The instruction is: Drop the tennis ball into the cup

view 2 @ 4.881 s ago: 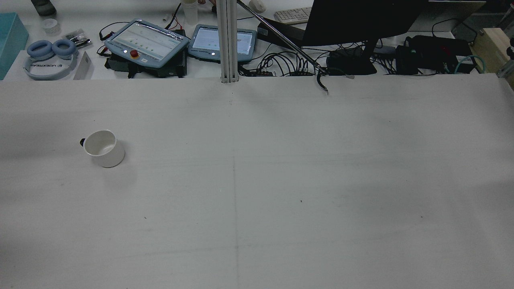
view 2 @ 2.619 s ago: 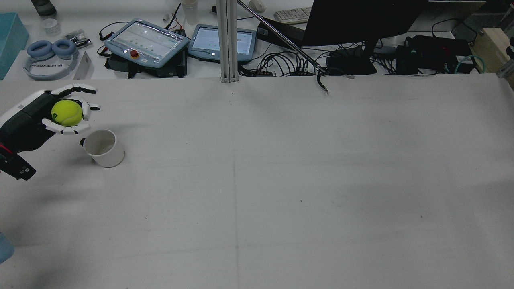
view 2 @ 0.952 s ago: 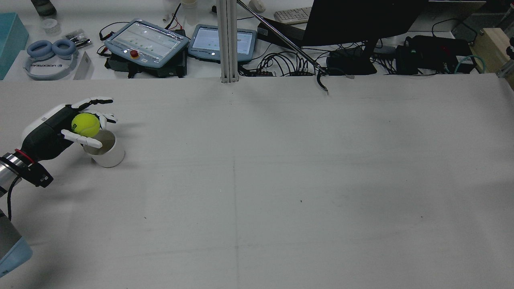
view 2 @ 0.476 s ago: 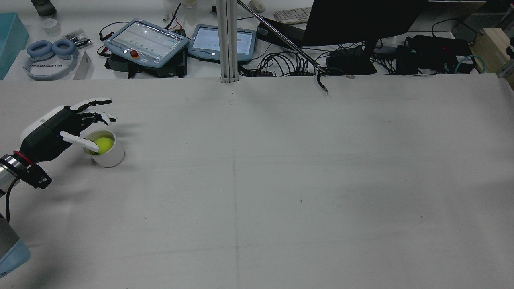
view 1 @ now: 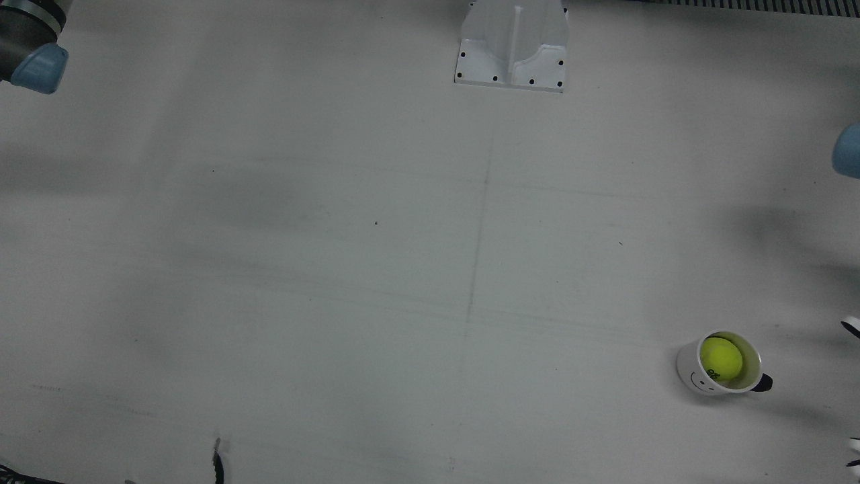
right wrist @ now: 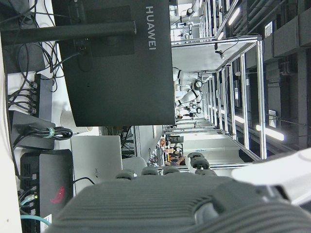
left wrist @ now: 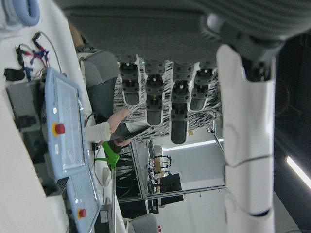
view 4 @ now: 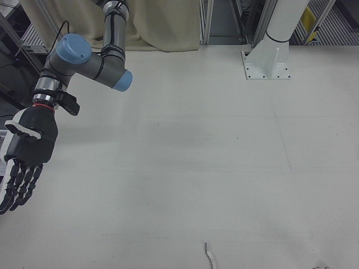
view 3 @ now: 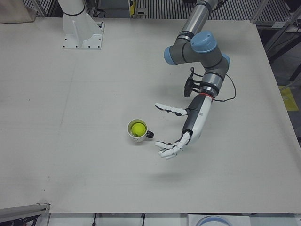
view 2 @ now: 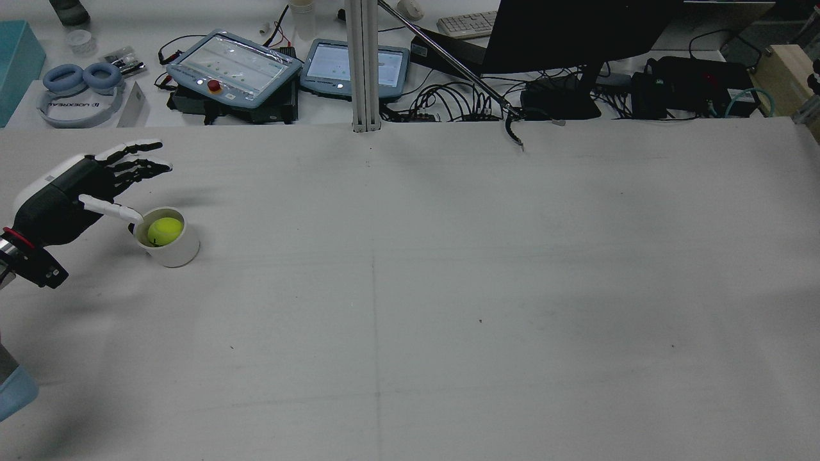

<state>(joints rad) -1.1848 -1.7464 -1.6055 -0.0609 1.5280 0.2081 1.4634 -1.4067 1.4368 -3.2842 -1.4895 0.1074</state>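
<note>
This is a robotics lab: a wide white table (view 2: 448, 288) with arm pedestals (view 1: 512, 44) bolted to it, and two teach pendants (view 2: 234, 67) with red stop buttons lying at its far edge beside a tangle of cables (view 2: 448, 102). A dark monitor (view 2: 576, 32), a keyboard (view 2: 466, 24) and blue headphones (view 2: 80, 93) sit on the operators' bench. The right hand view shows aluminium framing (right wrist: 228, 97) and another white robot arm (right wrist: 187, 94) further down a long, strip-lit hall
</note>
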